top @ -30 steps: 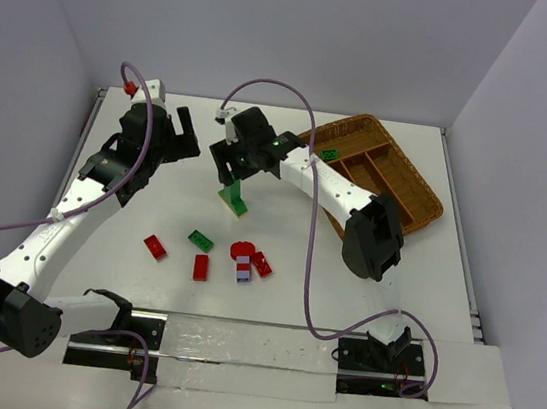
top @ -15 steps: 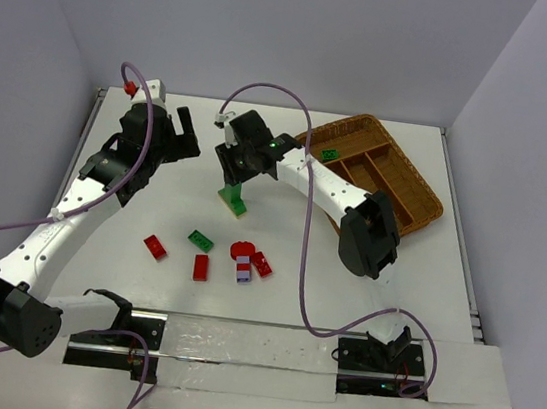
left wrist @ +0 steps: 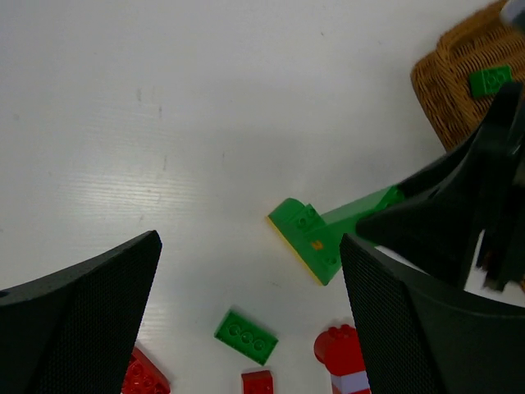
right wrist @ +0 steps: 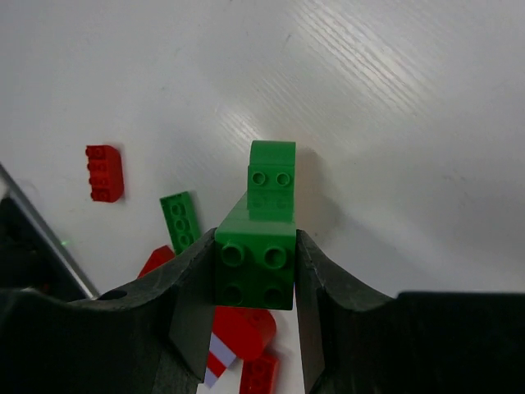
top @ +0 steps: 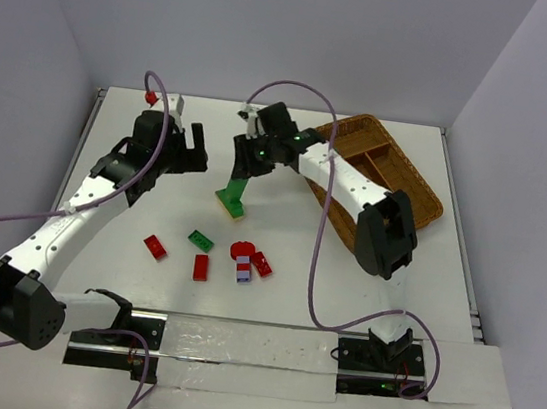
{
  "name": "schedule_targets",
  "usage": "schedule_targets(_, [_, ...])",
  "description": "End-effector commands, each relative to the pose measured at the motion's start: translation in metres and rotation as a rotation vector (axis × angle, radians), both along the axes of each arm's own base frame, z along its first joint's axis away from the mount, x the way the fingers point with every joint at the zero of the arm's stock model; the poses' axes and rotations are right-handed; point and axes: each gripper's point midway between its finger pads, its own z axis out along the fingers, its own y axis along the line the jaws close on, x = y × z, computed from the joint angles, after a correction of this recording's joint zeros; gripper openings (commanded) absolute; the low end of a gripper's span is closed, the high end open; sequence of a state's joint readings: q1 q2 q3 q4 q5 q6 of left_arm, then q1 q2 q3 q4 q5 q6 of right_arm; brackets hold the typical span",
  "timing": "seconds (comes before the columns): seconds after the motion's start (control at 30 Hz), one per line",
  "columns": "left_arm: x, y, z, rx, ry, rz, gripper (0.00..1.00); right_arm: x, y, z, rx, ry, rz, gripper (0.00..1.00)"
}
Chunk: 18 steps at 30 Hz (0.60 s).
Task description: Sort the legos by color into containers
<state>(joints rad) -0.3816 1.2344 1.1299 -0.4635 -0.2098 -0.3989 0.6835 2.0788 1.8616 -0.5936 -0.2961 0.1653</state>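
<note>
The right claw (right wrist: 255,246) is clamped on the upper end of a long green lego piece (top: 235,195), one finger on each side. The piece hangs tilted, its lower end down by the white surface (top: 416,274); whether it touches cannot be told. A thin yellow layer (left wrist: 294,252) lines that lower end. This piece sits left of the wicker tray (top: 422,200), well apart from it. One small green brick (left wrist: 490,80) lies inside the tray, in a compartment at its far-left end.

The left claw (top: 198,148) hovers just left of the held piece, fingers spread wide and holding nothing.

Nearer the arm bases, loose legos lie on the surface: a flat green brick (top: 200,239), a red brick (top: 155,246), another red brick (top: 201,267), a round red piece (top: 242,251) and a lilac-white brick (top: 242,275).
</note>
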Motion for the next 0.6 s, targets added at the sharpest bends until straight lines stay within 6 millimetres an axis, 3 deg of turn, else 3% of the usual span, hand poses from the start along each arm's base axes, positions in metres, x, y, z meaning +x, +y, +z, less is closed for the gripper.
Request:
schedule_targets(0.0, [-0.008, -0.029, 0.008, -0.042, -0.047, -0.217, 0.98, 0.005, -0.013, 0.068, 0.253, 0.045, -0.006, 0.0])
schedule_targets(0.1, [-0.028, -0.055, 0.001, -0.095, -0.054, -0.419, 0.98, -0.001, -0.025, 0.075, 0.331, 0.124, 0.001, 0.0])
schedule_targets(0.3, [-0.05, -0.087, 0.002, -0.183, -0.131, -0.616, 0.94, -0.006, -0.035, 0.085, 0.405, 0.184, 0.018, 0.0])
schedule_targets(0.43, [-0.05, -0.096, 0.021, -0.175, -0.304, -0.649, 0.93, -0.008, -0.034, 0.091, 0.422, 0.198, 0.027, 0.0])
schedule_targets(0.57, [-0.04, -0.098, 0.024, -0.147, -0.334, -0.644, 0.89, -0.007, -0.034, 0.097, 0.43, 0.185, 0.023, 0.0])
